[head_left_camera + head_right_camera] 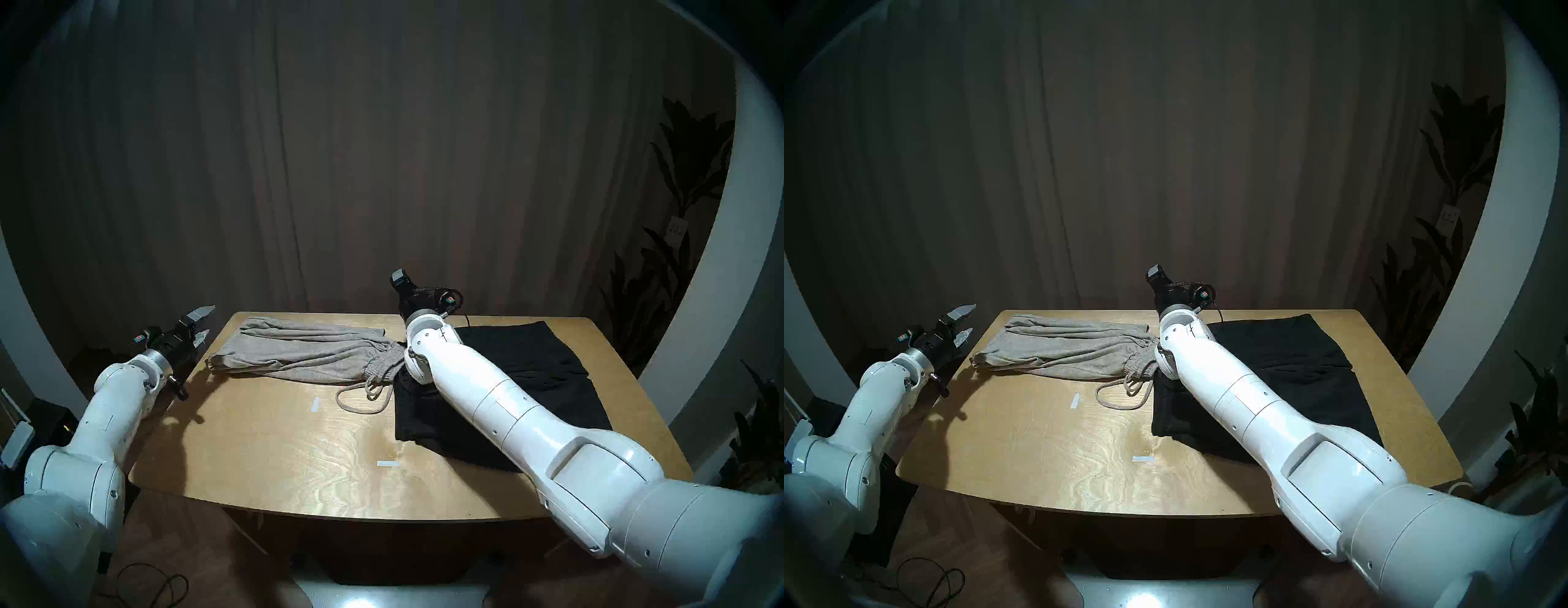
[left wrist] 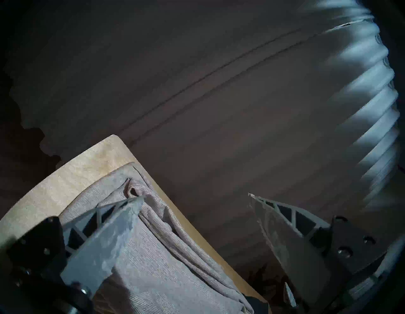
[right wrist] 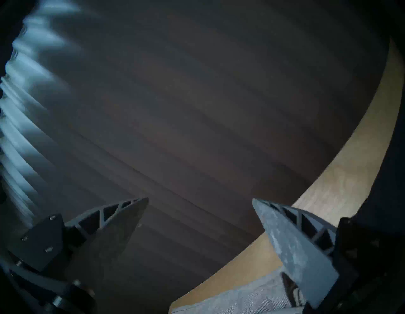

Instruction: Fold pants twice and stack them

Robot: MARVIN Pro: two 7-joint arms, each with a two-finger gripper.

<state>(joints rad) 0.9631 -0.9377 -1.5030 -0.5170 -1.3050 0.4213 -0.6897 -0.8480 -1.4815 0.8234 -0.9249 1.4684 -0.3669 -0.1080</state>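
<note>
The light grey pants (image 1: 305, 352) lie lengthwise along the far left of the wooden table (image 1: 275, 458). Their gathered waistband points right, and the pale cord (image 1: 360, 401) loops toward me. The black pants (image 1: 530, 369) lie flat on the right, their left edge meeting the grey waistband. My left gripper (image 1: 207, 322) hovers open and empty off the table's left edge, by the grey leg ends (image 2: 153, 263). My right gripper (image 3: 199, 199) is raised above the far edge near the waistband, open and empty. The right forearm hides part of the black pants.
Two strips of pale tape (image 1: 315, 404) (image 1: 388, 463) mark the bare tabletop in front of the garments. A dark curtain (image 1: 382, 170) hangs close behind the table. Plants (image 1: 687, 170) stand at the right. A cable (image 1: 144, 586) lies on the floor at the left.
</note>
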